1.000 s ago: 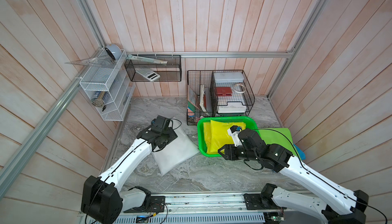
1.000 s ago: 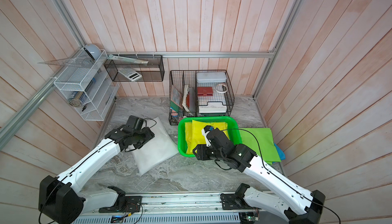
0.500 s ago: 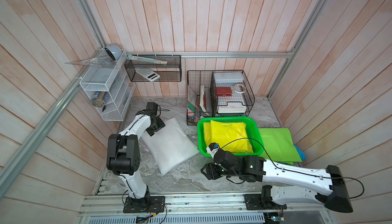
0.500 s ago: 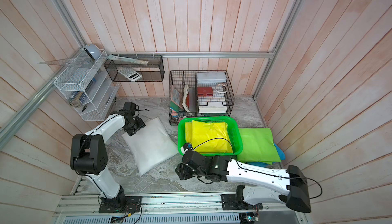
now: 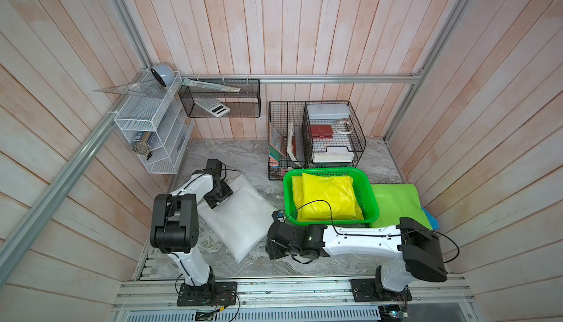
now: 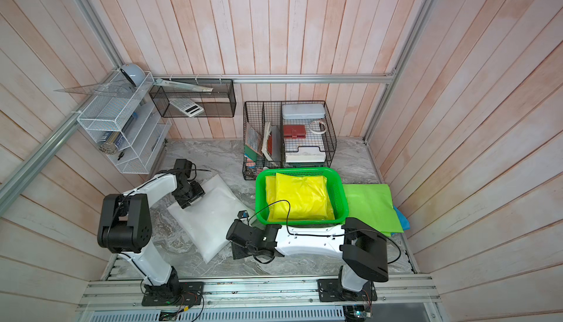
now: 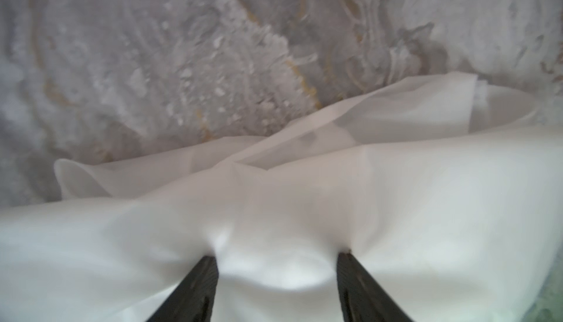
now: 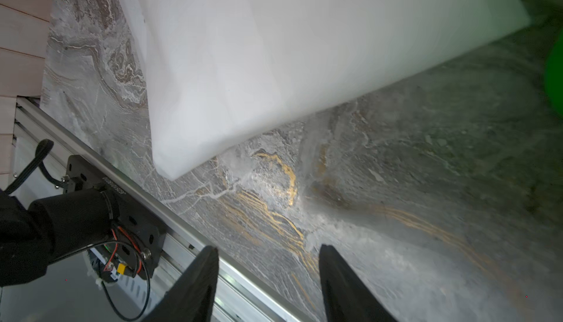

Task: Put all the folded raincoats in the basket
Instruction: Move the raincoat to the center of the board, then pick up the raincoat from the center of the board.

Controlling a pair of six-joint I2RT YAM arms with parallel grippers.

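The bright green basket stands right of centre with a folded yellow raincoat lying inside it. A folded white raincoat lies flat on the marble table to its left. My left gripper is open, its tips pressed into the white raincoat at the middle of its far left edge, the fabric bulging between them. My right gripper hangs open and empty over bare table, beside the near corner of the white raincoat.
A black wire organiser stands right behind the basket. A white wire rack and a black mesh shelf hang on the back-left walls. A folded green sheet over something blue lies right of the basket. The aluminium rail runs along the front.
My right arm has pulled out from over the basket to the table's front, leaving the yellow raincoat inside. My left gripper has moved to the middle of the white raincoat's far left edge.
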